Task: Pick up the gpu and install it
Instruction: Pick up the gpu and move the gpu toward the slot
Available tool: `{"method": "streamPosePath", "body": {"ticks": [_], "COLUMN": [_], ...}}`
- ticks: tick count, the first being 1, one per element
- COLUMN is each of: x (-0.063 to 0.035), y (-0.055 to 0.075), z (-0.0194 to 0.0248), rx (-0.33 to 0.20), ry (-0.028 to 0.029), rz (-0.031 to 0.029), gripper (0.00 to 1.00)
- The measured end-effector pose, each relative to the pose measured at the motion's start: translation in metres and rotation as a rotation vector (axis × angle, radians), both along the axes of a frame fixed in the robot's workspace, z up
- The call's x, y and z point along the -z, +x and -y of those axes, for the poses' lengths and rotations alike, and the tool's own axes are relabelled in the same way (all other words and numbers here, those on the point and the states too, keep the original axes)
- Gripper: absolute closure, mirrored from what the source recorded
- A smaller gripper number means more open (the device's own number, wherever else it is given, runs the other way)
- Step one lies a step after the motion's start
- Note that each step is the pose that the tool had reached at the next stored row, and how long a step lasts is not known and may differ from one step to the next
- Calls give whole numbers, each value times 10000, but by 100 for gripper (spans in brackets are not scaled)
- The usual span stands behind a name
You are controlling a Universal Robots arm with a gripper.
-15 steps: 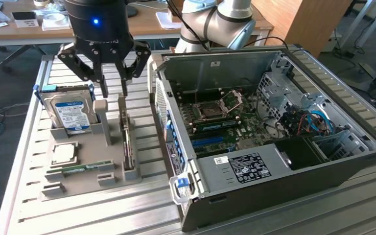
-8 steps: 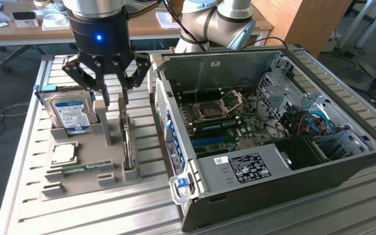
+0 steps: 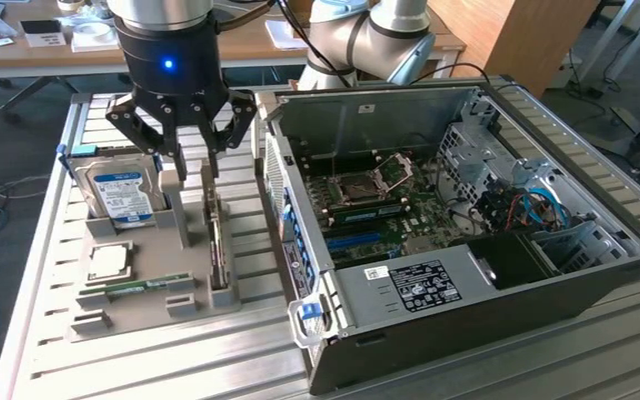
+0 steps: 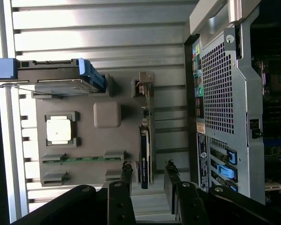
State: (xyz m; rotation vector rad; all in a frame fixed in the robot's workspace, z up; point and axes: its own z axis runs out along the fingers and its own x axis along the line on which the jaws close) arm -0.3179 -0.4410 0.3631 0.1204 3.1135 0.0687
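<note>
Exterior view: the arm [image 3: 167, 50] hangs straight down over the far end of a grey holder [image 3: 147, 321] on the slatted tabletop [image 3: 187, 371]. Its wrist is vertical and a blue light glows on its black collar. The jaws stand partway open and hold nothing, with the fingers [image 3: 156, 140] pointing down above the gpu [image 3: 217, 250]. The gpu stands on edge in a slot of the holder, beside the open computer case [image 3: 465, 250]. A hard drive [image 3: 120, 196] stands upright towards the exterior view's left, with a processor [image 3: 109, 262] and a green memory stick [image 3: 142, 287] nearer the camera.

Wrist view: two dark fingers [image 4: 126, 178] flank one end of the gpu [image 4: 145, 140], with a gap showing on each side. The card sits in the holder [image 4: 84, 140], apart from the case [image 4: 225, 93].
</note>
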Motion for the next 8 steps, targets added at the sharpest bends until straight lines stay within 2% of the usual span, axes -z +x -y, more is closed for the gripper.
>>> {"method": "streamPosePath", "body": {"ticks": [3,8], "x": [5,84], "y": [0,0], "z": [0,0], "rx": [0,0], "ry": [2,1], "rz": [2,0], "gripper": [58,58]}}
